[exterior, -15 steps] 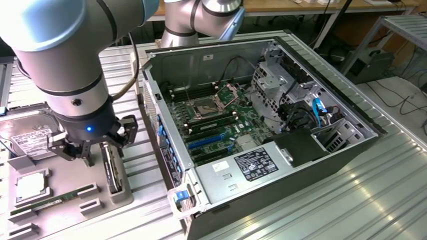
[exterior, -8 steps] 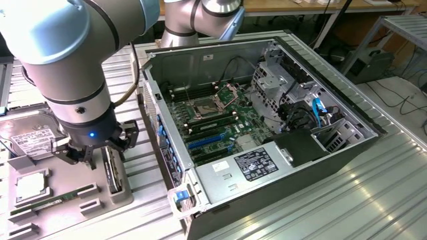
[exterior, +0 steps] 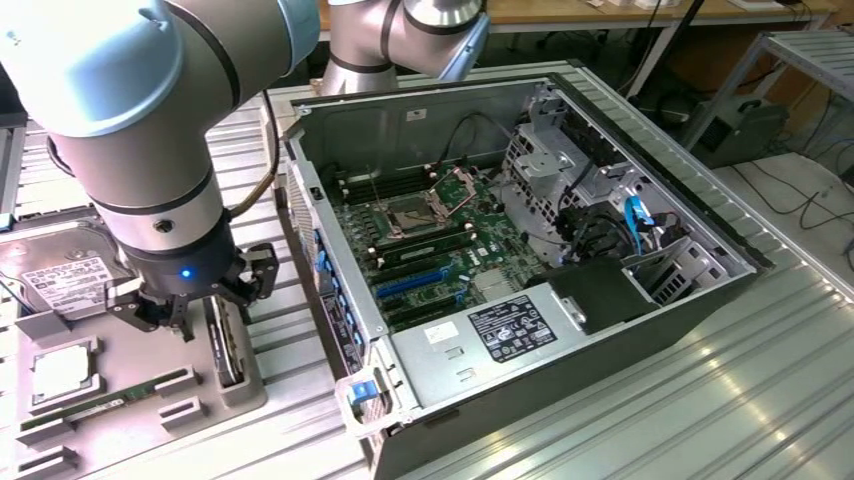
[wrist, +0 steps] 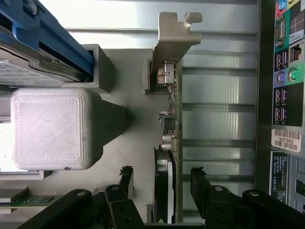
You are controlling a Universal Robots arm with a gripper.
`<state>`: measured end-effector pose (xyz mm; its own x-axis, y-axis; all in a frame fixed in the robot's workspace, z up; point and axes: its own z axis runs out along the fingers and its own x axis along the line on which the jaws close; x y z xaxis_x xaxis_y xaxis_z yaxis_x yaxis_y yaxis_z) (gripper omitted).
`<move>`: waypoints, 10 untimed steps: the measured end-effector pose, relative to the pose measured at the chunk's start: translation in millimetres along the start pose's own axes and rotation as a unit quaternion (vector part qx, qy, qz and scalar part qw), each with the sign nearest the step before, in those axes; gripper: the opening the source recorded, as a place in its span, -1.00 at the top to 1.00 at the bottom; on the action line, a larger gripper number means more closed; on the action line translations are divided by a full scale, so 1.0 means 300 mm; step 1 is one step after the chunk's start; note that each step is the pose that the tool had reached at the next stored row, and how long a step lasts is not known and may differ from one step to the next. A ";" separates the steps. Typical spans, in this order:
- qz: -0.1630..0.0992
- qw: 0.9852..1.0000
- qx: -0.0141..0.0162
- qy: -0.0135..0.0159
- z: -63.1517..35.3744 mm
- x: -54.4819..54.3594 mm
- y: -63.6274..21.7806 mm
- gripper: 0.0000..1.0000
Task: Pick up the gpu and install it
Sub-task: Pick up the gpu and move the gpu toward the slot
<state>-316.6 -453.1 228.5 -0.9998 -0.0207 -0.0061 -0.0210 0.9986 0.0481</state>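
Claw point(exterior: 198, 300) is spread wide and holds nothing. It hangs right over the gpu point(exterior: 227, 350), which stands on edge in a slot of the grey holder point(exterior: 247, 390) at the exterior view's left, just beside the open pc case point(exterior: 534, 250). In the wrist view the gpu point(wrist: 172, 109) is seen edge-on, running straight away from the claw point(wrist: 162, 179) w/ one black finger point(wrist: 127, 183) off each flat face. A gap shows on both sides, so it's straddling, not touching as far as I can tell. Long axis lies along the slot, crosswise to the closing direction, so the fingers face the broad sides, not the ends. The silver bracket point(wrist: 174, 33) sits at the end far from the fingers: bent sheet metal w/ a notched tab. Btwn the fingers is a black rounded part, prob. the cooler. The card is thin and dark, its board edge dotted w/ small chips & a metal port. The holder is matte printed plastic w/ fine layer lines. A hard drive point(exterior: 60, 280) & memory stick point(exterior: 100, 405) share the holder, apart from the claw. The table point(exterior: 694, 400) is ribbed shiny metal. The card isn't lifted yet.
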 end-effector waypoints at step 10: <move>0.000 1.000 0.000 0.000 0.000 0.000 0.000 0.34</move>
<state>-316.6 -453.1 228.5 -0.9998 -0.0207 -0.0060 -0.0210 0.9986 0.0481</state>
